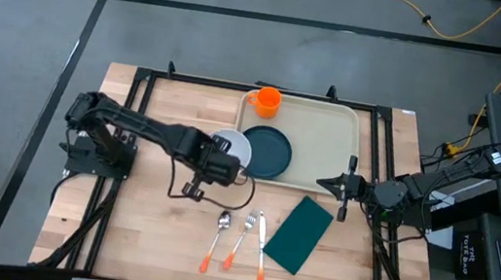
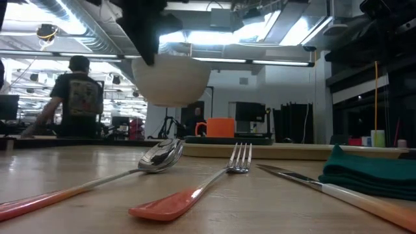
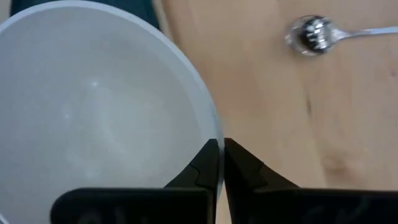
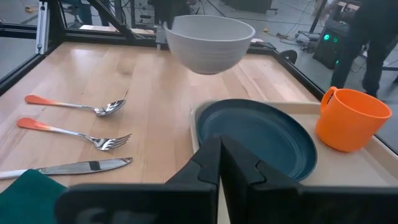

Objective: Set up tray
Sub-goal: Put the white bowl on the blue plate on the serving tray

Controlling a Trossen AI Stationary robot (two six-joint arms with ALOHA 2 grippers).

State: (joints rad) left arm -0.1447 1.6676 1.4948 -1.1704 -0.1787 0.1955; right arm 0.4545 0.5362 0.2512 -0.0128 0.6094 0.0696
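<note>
A wooden table point(image 1: 149, 234) seen from above, with a tray setting partly done. The large beige tray point(image 1: 328, 146) lies at the far side of the table, ahead of and to the right of the left end effector point(image 1: 239, 165) and just beyond the right end effector point(image 1: 326, 183). Already on the tray are a dark teal plate point(image 1: 268, 154) in its near left corner and an orange mug point(image 1: 267, 100) at its far left edge.

The left end effector is pinched closed on the rim of a white bowl point(image 4: 210, 42), holding it in the air clear of the table, just beside the plate's left edge. Judging by its place, the bowl is headed for the plate or the tray but is not yet set down.

The right end effector waits with its fingers closed on nothing, at the tray's near edge, pointing toward the plate.

Not yet on the tray, on the bare table nearer than both end effectors: a spoon point(image 1: 217, 237), a fork point(image 1: 240, 239) and a knife point(image 1: 261, 249), all with orange handles, lying side by side, and a folded dark green napkin point(image 1: 299, 233) just to their right, below the right end effector
</note>
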